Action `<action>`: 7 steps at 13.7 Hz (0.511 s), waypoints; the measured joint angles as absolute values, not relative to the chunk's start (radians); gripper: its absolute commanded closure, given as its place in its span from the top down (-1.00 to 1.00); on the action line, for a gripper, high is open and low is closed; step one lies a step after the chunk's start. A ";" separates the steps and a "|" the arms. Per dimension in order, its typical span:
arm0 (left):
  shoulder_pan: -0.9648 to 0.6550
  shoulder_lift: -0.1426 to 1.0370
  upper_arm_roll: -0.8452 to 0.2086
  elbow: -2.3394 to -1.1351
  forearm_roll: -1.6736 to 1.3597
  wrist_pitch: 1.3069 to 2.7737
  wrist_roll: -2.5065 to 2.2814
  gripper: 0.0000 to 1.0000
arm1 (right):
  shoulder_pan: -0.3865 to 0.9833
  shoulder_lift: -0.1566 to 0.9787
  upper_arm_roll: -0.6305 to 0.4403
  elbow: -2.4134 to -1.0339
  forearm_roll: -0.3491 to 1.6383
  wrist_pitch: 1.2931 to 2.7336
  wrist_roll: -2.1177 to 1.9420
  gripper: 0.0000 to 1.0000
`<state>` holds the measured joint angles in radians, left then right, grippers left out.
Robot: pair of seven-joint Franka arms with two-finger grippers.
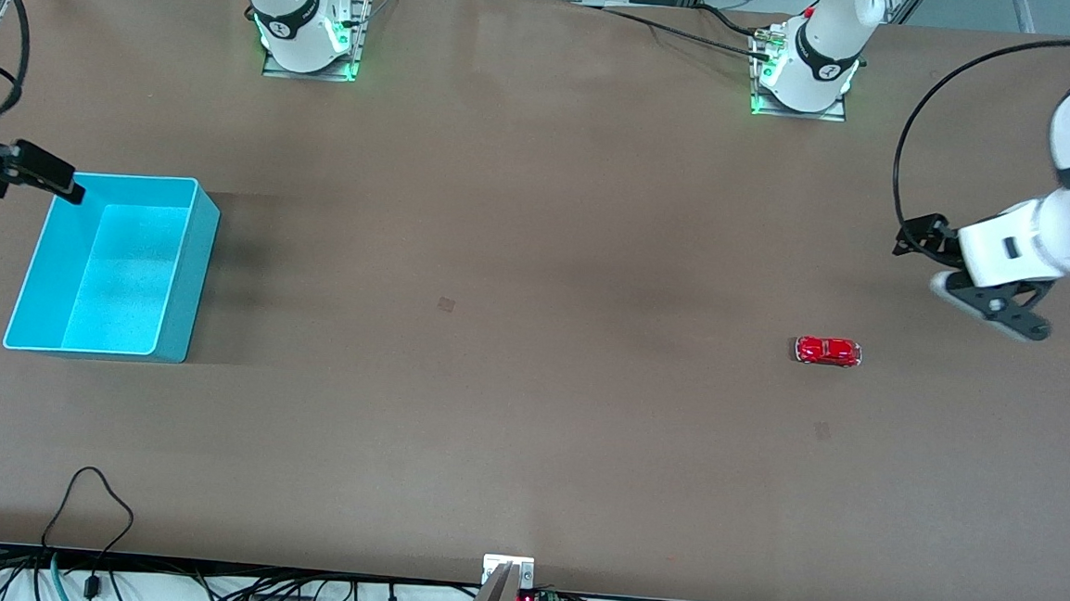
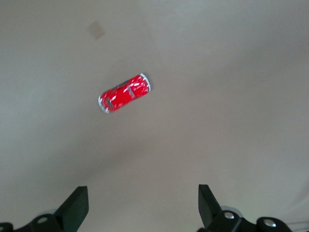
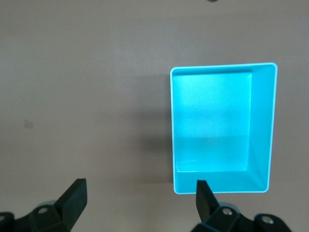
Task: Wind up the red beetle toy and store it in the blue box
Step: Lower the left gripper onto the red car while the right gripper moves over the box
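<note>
Two grippers hover, fingers spread: left gripper [image 2: 140,208] over bare table near the red beetle toy [image 1: 827,351]; right gripper [image 3: 137,203] seemingly over the blue box's [image 1: 203,224] edge.

Red beetle toy [image 2: 124,93] on table [image 2: 231,96].

- Beetle [image 1: 827,351]: glossy red, silvery windows and ends.
- Box [image 1: 184,260]: bright cyan, with a pale rim.
- Table [image 1: 530,384]: plain brown, with a few small darker marks.
- Left gripper [image 2: 143,205] and right gripper [image 3: 140,203]: black fingers.
</note>
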<state>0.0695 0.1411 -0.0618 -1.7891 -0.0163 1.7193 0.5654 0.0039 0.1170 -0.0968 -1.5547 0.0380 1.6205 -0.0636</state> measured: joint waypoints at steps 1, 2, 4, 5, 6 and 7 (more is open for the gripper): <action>0.067 0.155 -0.065 -1.812 -0.015 1.760 0.650 1.00 | 0.004 0.134 -0.096 -1.555 0.038 1.621 -0.064 1.00; 0.067 0.177 -0.066 -1.826 -0.013 1.797 0.732 1.00 | 0.004 0.148 -0.096 -1.555 0.038 1.622 -0.064 1.00; 0.071 0.232 -0.066 -1.835 -0.008 1.856 0.886 1.00 | 0.005 0.175 -0.096 -1.556 0.038 1.623 -0.064 1.00; 0.076 0.262 -0.066 -1.836 -0.006 1.877 0.952 1.00 | 0.005 0.187 -0.095 -1.556 0.038 1.623 -0.064 1.00; 0.081 0.291 -0.065 -1.837 -0.003 1.900 1.013 1.00 | 0.005 0.195 -0.094 -1.556 0.038 1.623 -0.064 1.00; 0.083 0.320 -0.064 -1.839 0.004 1.932 1.076 1.00 | 0.005 0.202 -0.093 -1.556 0.038 1.623 -0.064 1.00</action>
